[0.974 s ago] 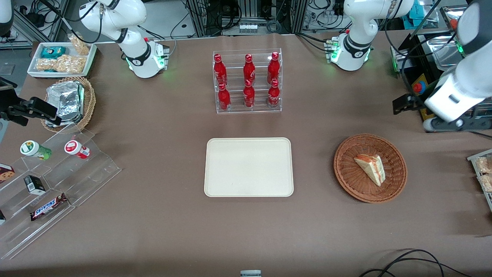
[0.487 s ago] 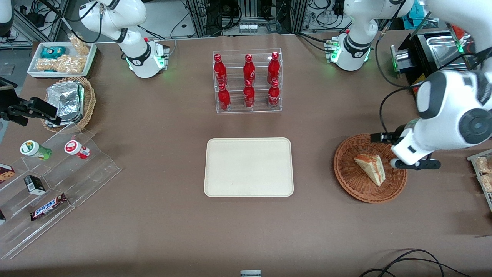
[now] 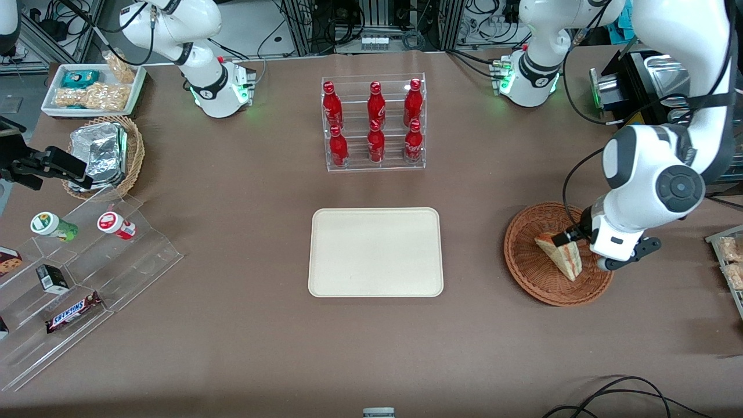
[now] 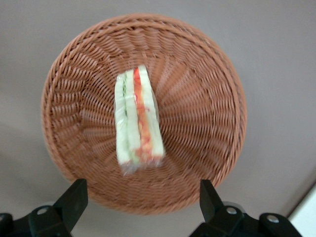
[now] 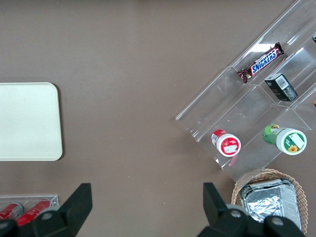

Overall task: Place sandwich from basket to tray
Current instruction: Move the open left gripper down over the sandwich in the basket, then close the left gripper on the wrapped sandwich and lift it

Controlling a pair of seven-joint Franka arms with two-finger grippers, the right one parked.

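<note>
The sandwich (image 3: 562, 254), a pale wedge with orange-red and green layers, lies in the reddish-brown wicker basket (image 3: 531, 273) toward the working arm's end of the table. The left arm's gripper (image 3: 566, 237) hangs over the basket, well above the sandwich, and nothing is held. In the left wrist view the gripper (image 4: 140, 202) is open, its black fingertips (image 4: 74, 197) wide apart above the basket's rim (image 4: 207, 98). The sandwich (image 4: 137, 121) lies apart from the fingertips, farther into the basket. The cream tray (image 3: 375, 252) lies flat mid-table, bare; the right wrist view also shows this tray (image 5: 27, 121).
A clear rack of red bottles (image 3: 374, 123) stands farther from the front camera than the tray. Toward the parked arm's end are a stepped acrylic stand with snacks (image 3: 87, 261), a paler basket of foil packs (image 3: 104, 154) and a white tray of snack bags (image 3: 93, 90).
The left arm has swung in from the table's end and come down over the basket. Its gripper now hangs well above the sandwich. The sandwich has not moved.
</note>
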